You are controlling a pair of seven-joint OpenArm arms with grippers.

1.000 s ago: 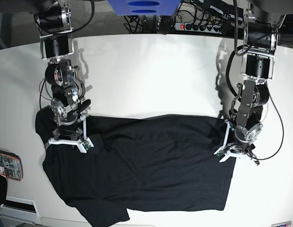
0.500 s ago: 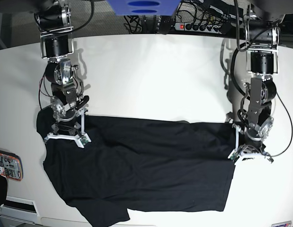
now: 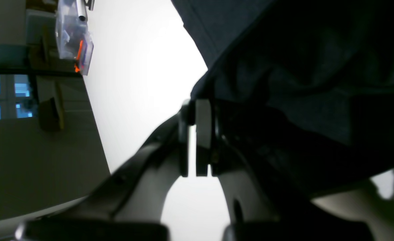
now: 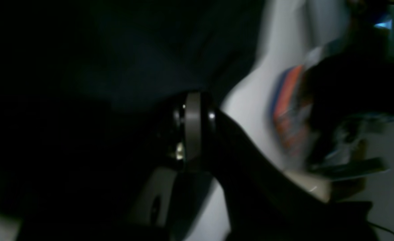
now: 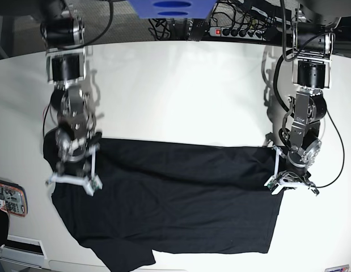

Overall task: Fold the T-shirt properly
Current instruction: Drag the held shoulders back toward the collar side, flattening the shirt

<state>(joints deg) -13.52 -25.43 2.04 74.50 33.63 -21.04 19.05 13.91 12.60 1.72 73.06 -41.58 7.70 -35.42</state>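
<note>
**Two claws pinching a black T-shirt at its upper fold**

The T-shirt (image 5: 169, 198) is lying spread across the near half of the white table (image 5: 181, 90), its lower hem reaching toward the table's near edge and its straight upper fold running from one arm to the other. The left claw (image 5: 291, 182) is shut on the fabric at the fold's end nearest the table's right edge; its wrist view is showing the jaws pressed together with dark cloth (image 3: 284, 67) bunched against them. The right claw (image 5: 71, 180) is gripping the opposite end, toward the table's left edge, where its own view, dim and blurred, is showing the jaws shut with black cloth (image 4: 116, 50) around them. A small colourful item (image 5: 8, 198) is lying near the table's left edge, just clear of the shirt.

The garment is looking soft, light and limp: it is likely to sag between any two held points and wrinkle rather than keep an edge. Holding it at matching outer corners of the fold, with the cloth kept taut between them, seems the surest way to lay a clean crease; a thin pinch of a single layer could slip free.
</note>
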